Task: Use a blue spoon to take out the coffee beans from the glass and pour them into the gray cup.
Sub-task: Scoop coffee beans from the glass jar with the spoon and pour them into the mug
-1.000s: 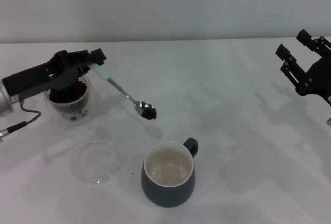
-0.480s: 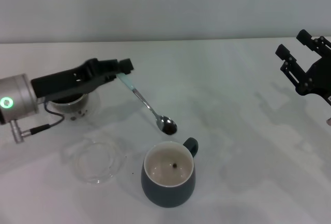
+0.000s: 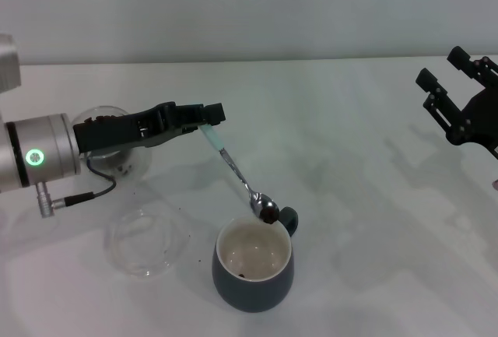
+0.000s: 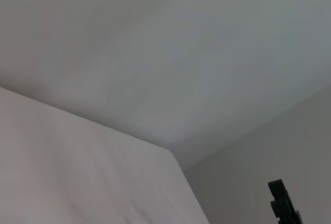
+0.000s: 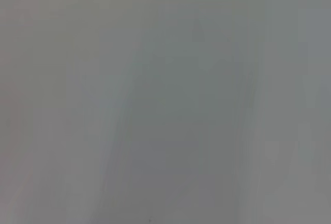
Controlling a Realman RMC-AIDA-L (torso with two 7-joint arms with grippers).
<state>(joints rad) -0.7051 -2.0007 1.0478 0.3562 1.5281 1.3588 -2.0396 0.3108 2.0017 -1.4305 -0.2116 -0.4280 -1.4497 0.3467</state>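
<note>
Left gripper point(image 3: 208, 113) clenched on the blue spoon point(image 3: 238, 173), its bean-laden bowl over the gray cup's point(image 3: 254, 269) rim; right gripper point(image 3: 459, 100) released, far from the cup.

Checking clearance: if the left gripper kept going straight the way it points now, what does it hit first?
Likely nothing soon. The left gripper, shut on the blue spoon, points across bare table, passing behind the gray cup. Depth is uncertain from one view.

shallow clear glass dish point(image 3: 148, 242) on the white table point(image 3: 350, 135), plain grey wall point(image 3: 249, 10) behind
</note>
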